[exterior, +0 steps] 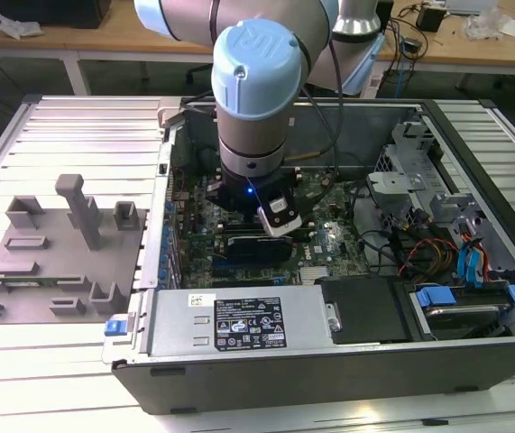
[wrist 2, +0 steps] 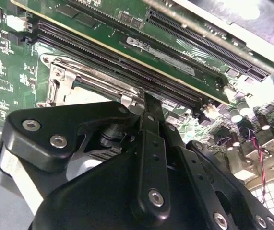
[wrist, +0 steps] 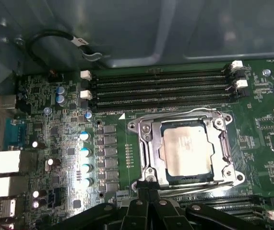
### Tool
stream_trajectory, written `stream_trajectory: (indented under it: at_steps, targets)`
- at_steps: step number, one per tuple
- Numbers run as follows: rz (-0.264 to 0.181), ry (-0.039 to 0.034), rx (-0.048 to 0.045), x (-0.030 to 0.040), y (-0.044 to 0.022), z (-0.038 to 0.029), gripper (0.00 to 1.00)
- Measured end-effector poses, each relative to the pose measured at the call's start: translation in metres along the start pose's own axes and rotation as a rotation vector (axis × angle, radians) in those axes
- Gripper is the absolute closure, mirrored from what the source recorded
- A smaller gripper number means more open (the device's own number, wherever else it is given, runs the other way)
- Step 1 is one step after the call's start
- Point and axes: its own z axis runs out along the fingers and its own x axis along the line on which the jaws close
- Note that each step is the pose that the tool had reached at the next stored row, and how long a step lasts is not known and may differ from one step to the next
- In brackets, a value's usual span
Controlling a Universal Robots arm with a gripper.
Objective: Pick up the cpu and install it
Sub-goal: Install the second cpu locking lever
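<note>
The cpu (wrist: 187,148), a flat square chip with a silvery top, lies seated inside the metal-framed socket (wrist: 144,143) on the green motherboard in the first wrist view. My gripper (wrist: 147,184) hovers just off the socket's edge, its black fingers drawn together with nothing between them. In the second wrist view the gripper (wrist 2: 148,103) tip points at the socket frame (wrist 2: 60,81). In the exterior view the arm's wrist (exterior: 252,117) stands over the motherboard inside the open computer case (exterior: 266,361).
Black memory slots (wrist: 160,86) run beside the socket. A black cable (wrist: 55,36) loops along the case wall. Grey fixture blocks (exterior: 59,244) stand at the exterior view's left. Drive bays and wiring (exterior: 437,244) fill the case's right side.
</note>
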Motion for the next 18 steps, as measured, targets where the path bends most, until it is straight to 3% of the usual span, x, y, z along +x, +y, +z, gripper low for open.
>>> stream_trajectory:
  at_steps: [6, 18]
  targets:
    - [0.0, 0.0007, -0.0101, 0.0007, -0.0008, 0.0025, 0.89]
    - [0.0, 0.001, -0.0105, 0.0057, 0.0018, 0.0053, 0.89]
